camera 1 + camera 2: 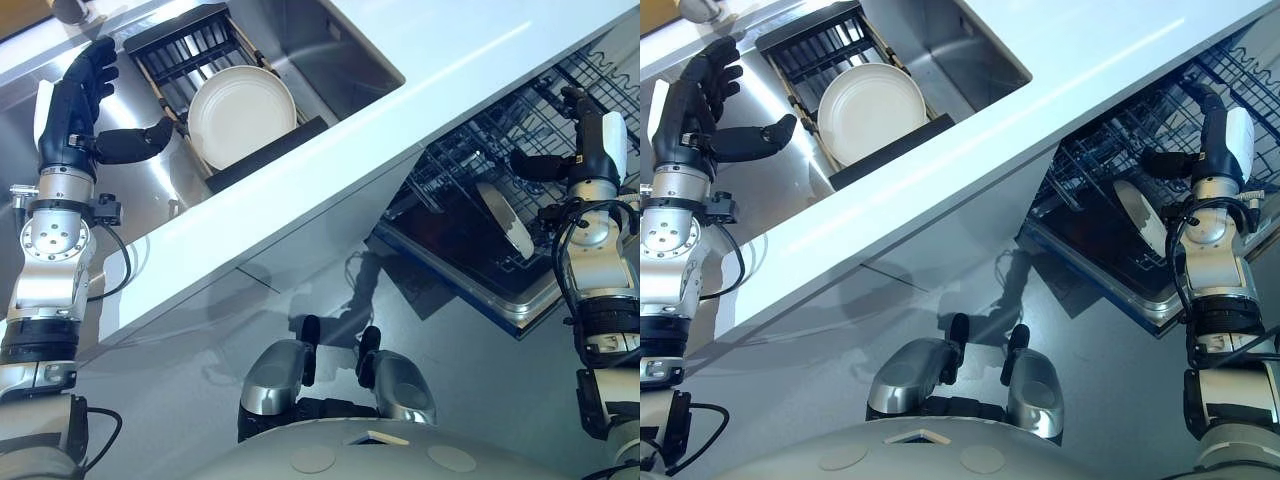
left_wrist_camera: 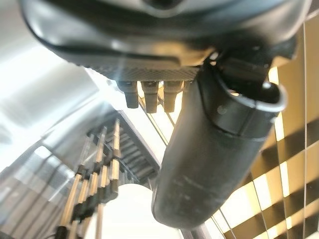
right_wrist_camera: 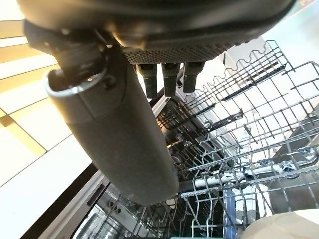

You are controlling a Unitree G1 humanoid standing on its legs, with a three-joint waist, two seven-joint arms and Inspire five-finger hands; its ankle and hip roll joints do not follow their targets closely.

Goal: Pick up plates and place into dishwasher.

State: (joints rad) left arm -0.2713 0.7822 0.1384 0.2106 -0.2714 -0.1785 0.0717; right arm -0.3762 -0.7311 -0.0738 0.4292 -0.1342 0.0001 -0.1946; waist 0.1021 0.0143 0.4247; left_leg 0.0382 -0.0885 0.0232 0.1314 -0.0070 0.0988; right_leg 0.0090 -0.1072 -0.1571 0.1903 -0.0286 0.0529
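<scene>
A white plate (image 1: 242, 114) leans in the black dish rack (image 1: 180, 45) set over the steel sink (image 1: 330, 50). My left hand (image 1: 82, 95) hovers just left of the rack, open, thumb stretched toward the plate and touching nothing; its wrist view shows the thumb (image 2: 214, 154) above the rack bars and the plate's pale rim (image 2: 134, 209). Another white plate (image 1: 505, 220) stands on edge in the dishwasher's lower rack (image 1: 470, 160). My right hand (image 1: 590, 135) hangs open above that rack, right of the standing plate, holding nothing. The wire tines (image 3: 239, 144) show past its thumb (image 3: 124, 134).
A pale countertop (image 1: 400, 130) runs diagonally between sink and dishwasher. The dishwasher door (image 1: 480, 290) lies open, low over the grey floor. The steel draining surface (image 1: 150, 190) lies beside the rack under my left arm.
</scene>
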